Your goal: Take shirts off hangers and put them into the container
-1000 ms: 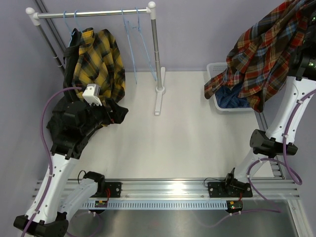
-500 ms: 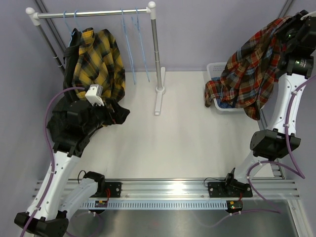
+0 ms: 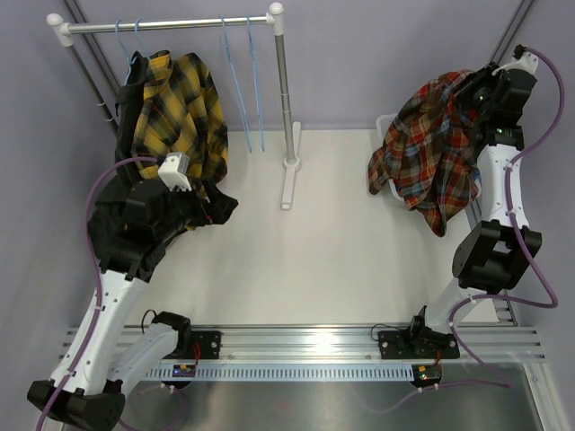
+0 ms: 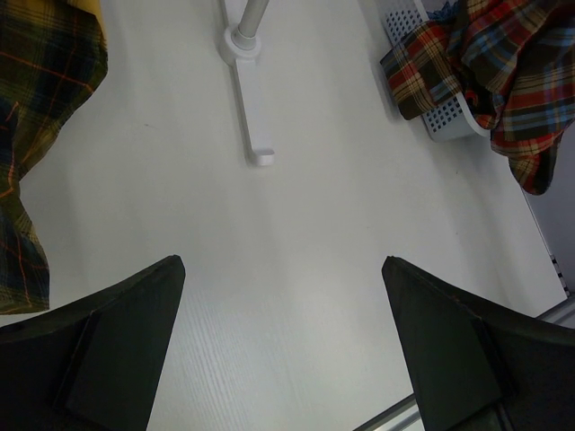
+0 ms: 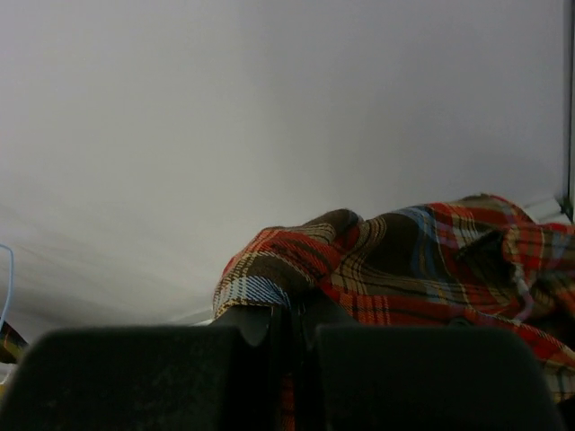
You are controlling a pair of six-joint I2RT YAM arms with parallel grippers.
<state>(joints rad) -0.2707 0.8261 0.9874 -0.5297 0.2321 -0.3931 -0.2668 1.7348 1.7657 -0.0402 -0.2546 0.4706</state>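
Black left gripper [image 4: 280,296]: jaws spread wide, nothing in em, hovering well above the table [image 3: 341,233], near the yellow plaid shirt's hem.
Right gripper [image 5: 294,328]: pinched tight on the red plaid shirt [image 3: 431,153], held up high, cloth hanging down over the container.
Container [image 4: 449,121]: far right side of the table, mostly covered by that shirt, only a bit of perforated wall shows. Can't tell what's inside.
Empty hangers [image 3: 241,81]: two bare ones on the rail [image 3: 171,25] at the back, so prob 2 shirts off already.
Yellow plaid shirt [image 3: 175,112]: hanging at the rail's left end w/ dark cloth [image 3: 128,99] behind it, looks like the black one.
Progress: roughly halfway imo. Red one needs dropping in, then 2 more to pull off.
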